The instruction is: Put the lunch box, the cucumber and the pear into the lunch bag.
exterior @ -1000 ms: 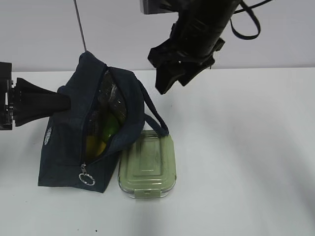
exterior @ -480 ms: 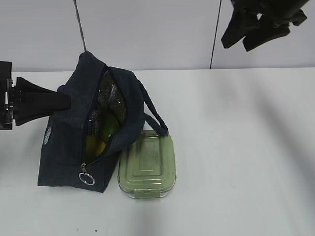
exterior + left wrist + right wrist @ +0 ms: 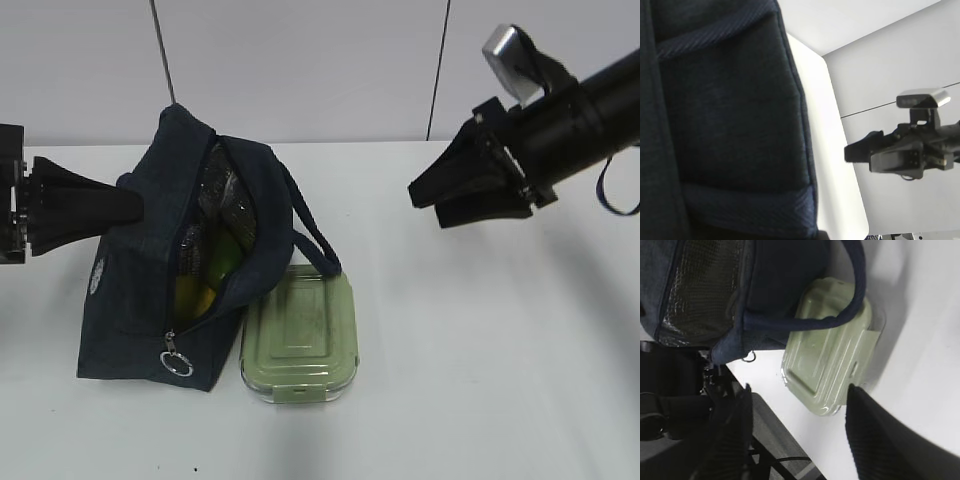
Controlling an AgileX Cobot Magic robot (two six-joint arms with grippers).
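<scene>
The lunch bag (image 3: 140, 300) is dark navy with a fine woven texture, carrying a small white logo (image 3: 97, 277) on its side and a silver ring pull (image 3: 177, 364) at the zipper's end. Through its opening shows a silvery grey quilted lining (image 3: 232, 205), and below that glossy green (image 3: 222, 258) and yellow (image 3: 193, 295) patches. At the bag's 3 o'clock, the lunch box (image 3: 300, 340) has a pale sage-green lid over a clear rim. The table (image 3: 480, 360) is plain white, the wall (image 3: 300, 60) behind pale grey with thin dark seams. Both pincers, left (image 3: 125, 205) and right (image 3: 428, 200), are matt black.
</scene>
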